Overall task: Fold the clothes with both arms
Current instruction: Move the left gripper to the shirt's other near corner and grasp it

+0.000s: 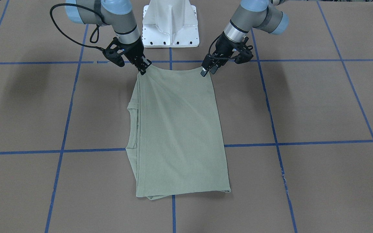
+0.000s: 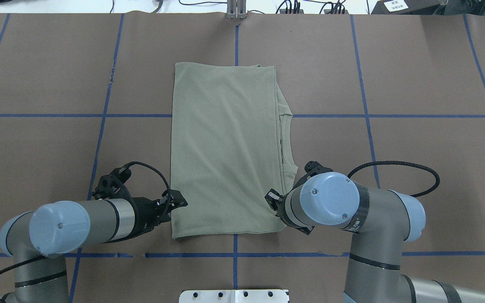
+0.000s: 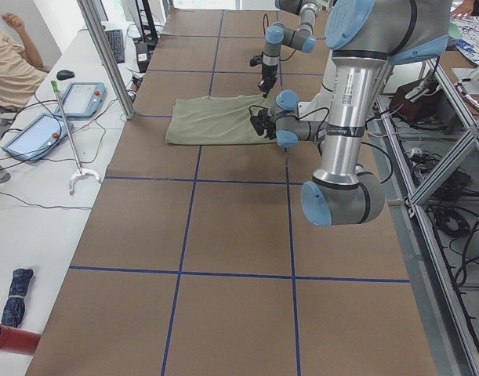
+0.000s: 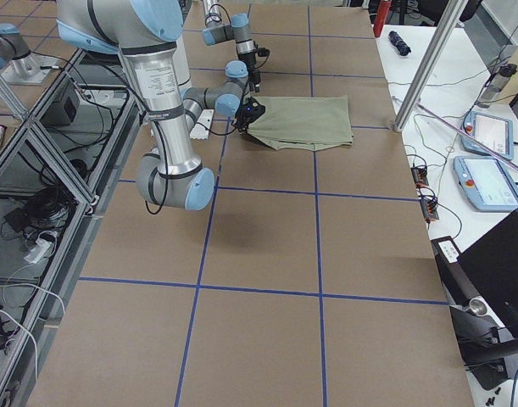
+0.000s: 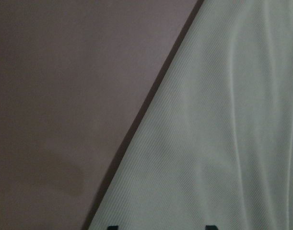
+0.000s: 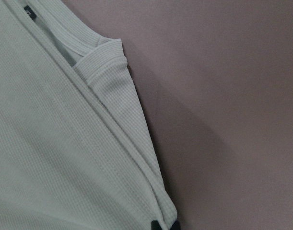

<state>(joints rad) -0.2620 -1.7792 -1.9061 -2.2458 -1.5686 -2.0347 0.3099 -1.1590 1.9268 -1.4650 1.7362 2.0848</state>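
Shirt (image 1: 176, 129) is folded flat on the table (image 1: 319, 103), right in front of the base (image 1: 171, 29). Right gripper (image 1: 143, 68) pinches its base-side corner, left gripper (image 1: 207, 70) sits jaws apart at the other.

Read no text, brand or number anywhere on the scene. Spotted a printed sticker (image 3: 346, 92) on the upright tube of the left arm (image 3: 337, 149) and a second sticker (image 4: 161, 80) on the right arm (image 4: 175, 136), both too small to make out. Noted a dark tag (image 6: 29, 10) inside the collar (image 6: 84, 48) of the shirt (image 6: 41, 143) and a white card (image 2: 396, 5) beyond the far edge of the table (image 2: 36, 63), lettering blurred on each.
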